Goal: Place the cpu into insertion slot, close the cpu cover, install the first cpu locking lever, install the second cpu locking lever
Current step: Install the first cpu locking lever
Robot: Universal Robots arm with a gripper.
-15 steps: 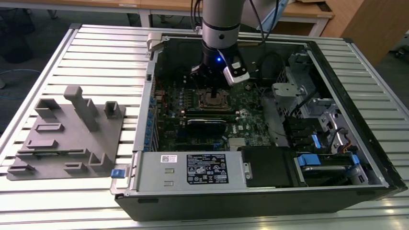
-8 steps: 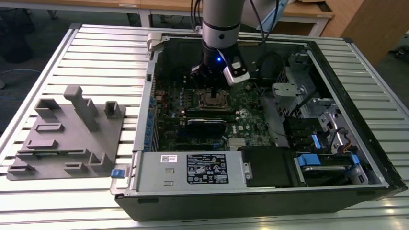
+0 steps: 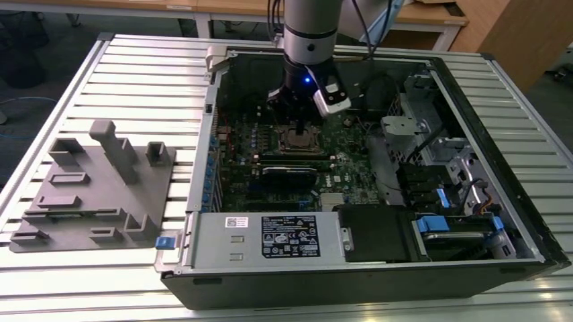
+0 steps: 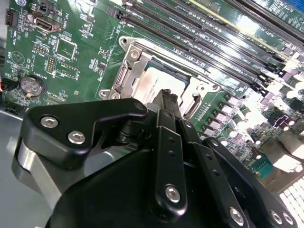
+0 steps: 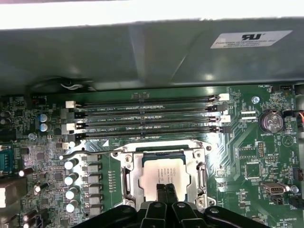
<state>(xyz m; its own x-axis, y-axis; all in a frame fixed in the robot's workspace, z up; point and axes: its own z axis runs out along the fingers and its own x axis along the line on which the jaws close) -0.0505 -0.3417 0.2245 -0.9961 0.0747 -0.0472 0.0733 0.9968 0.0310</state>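
The claw (image 5: 166, 189), tips together and gripping nothing, hangs just above the cpu (image 5: 159, 171) inside the cpu cover (image 5: 131, 178). Pushing down off-centre could scratch the cpu or bend the cover.

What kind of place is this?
Likely a robotics lab or workshop: an open PC case lies on a slatted metal table, a robot arm reaches into it, and wooden desks stand behind.

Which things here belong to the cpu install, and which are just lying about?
Job: cpu, insertion slot, cpu cover, gripper.
Lying about: memory slots, coin battery, grey fixture block, power supply.
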